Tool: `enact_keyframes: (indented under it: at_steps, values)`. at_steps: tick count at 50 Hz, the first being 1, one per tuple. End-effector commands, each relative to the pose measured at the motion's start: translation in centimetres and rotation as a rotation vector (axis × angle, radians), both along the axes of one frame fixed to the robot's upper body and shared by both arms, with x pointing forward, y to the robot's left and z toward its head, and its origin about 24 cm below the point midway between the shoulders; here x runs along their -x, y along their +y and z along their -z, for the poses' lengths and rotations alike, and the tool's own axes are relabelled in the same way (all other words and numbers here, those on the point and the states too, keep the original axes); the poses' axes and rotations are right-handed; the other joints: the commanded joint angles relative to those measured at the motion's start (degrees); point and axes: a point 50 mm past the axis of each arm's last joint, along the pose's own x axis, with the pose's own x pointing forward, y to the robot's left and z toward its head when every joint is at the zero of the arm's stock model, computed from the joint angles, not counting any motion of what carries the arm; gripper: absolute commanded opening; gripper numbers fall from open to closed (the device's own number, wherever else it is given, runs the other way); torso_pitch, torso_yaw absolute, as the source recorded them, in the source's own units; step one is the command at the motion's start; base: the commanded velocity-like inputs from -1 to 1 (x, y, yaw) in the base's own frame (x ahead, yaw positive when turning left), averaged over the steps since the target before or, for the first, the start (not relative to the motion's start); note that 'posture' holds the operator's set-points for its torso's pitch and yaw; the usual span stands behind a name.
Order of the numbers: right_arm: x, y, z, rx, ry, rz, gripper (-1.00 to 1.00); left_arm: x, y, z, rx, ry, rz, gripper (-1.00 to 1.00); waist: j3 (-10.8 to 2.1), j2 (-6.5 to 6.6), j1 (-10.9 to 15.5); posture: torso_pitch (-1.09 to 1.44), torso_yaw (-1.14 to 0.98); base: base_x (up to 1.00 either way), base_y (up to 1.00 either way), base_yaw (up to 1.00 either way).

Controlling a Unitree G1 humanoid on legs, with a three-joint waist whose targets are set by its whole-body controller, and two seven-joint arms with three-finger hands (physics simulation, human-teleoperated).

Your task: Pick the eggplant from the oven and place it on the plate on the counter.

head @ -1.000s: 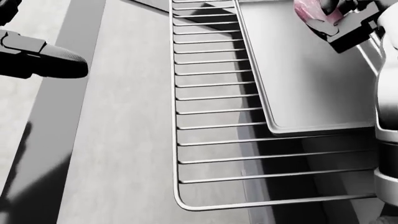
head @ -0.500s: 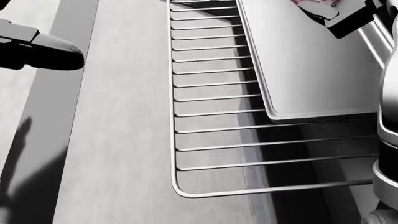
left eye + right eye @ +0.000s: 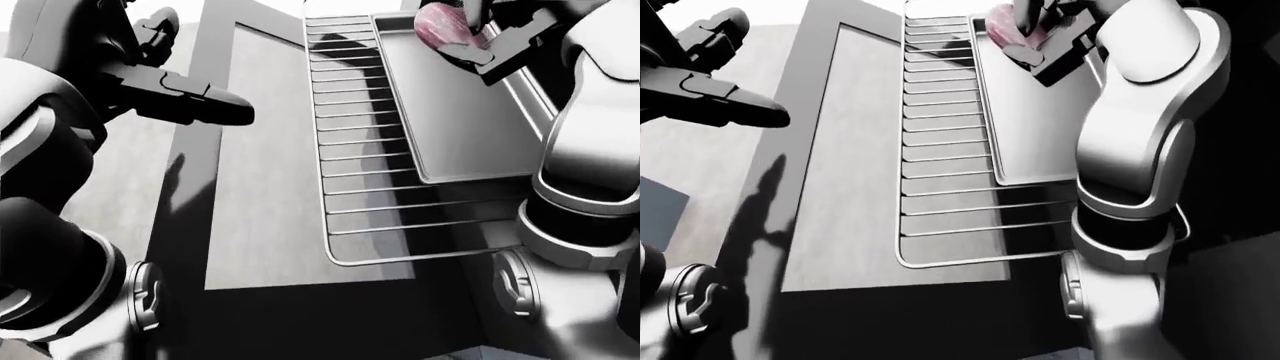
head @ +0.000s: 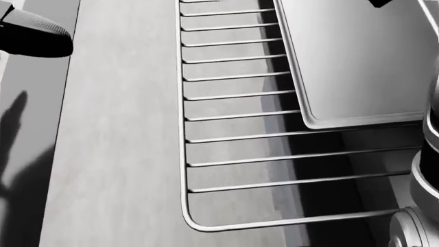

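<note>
Now the right hand [image 3: 480,37] is closing its fingers round the eggplant [image 3: 440,28] above the tray [image 3: 455,127] on the rack [image 3: 350,150], the head view having shifted since, so lifting seems next, while the left hand [image 3: 190,97] is hanging open, empty.

An open oven door [image 3: 270,187] with a pale grey inner panel and dark frame lies flat, a wire rack [image 4: 233,134] drawn out over it carrying a grey baking tray [image 3: 455,127], with pale floor [image 3: 700,161] at left and hard shadows cast leftward.
</note>
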Motion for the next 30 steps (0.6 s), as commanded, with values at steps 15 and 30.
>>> enact_keyframes:
  at_steps: [15, 30]
  values:
    - [3.9, 0.5, -4.3, 0.022, -0.153, -0.015, -0.99, 2.3, 0.0, -3.8, -0.015, -0.121, 0.005, 1.0, -4.26, 1.5, 0.1, 0.58, 0.0, -0.22, 0.0, 0.0]
    - [4.5, 0.8, -4.7, 0.026, -0.168, -0.024, -0.99, 2.4, 0.0, -3.5, -0.013, -0.118, 0.009, 1.0, -8.39, 1.13, 0.2, 0.43, 0.0, -0.17, 0.0, 0.0]
